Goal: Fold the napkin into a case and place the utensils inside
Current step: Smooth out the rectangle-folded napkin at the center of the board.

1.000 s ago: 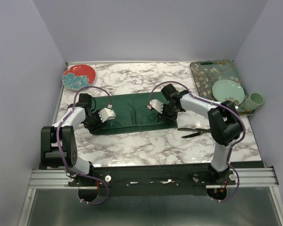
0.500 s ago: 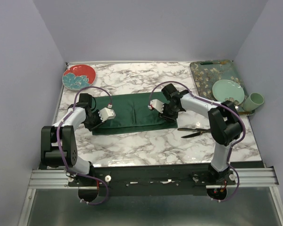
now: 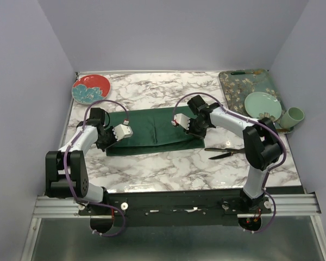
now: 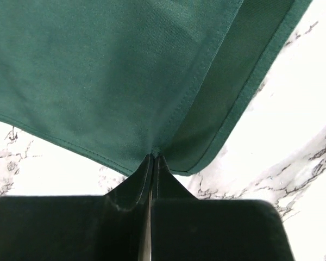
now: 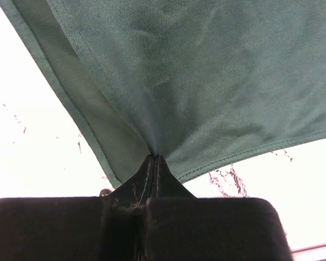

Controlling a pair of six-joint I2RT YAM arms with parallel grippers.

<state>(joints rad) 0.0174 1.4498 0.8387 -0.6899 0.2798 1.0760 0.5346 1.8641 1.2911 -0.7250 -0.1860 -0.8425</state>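
Two grips | left fingers (image 4: 131, 187), right fingers (image 5: 135, 185) each pinch stitched hem of woven green napkin (image 3: 152, 128) | marble table (image 3: 168, 163)

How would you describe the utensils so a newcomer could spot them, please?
On the marble table, find the green napkin in the middle. Right of its near corner lie the utensils: two slim black pieces, the only loose black things on the marble.
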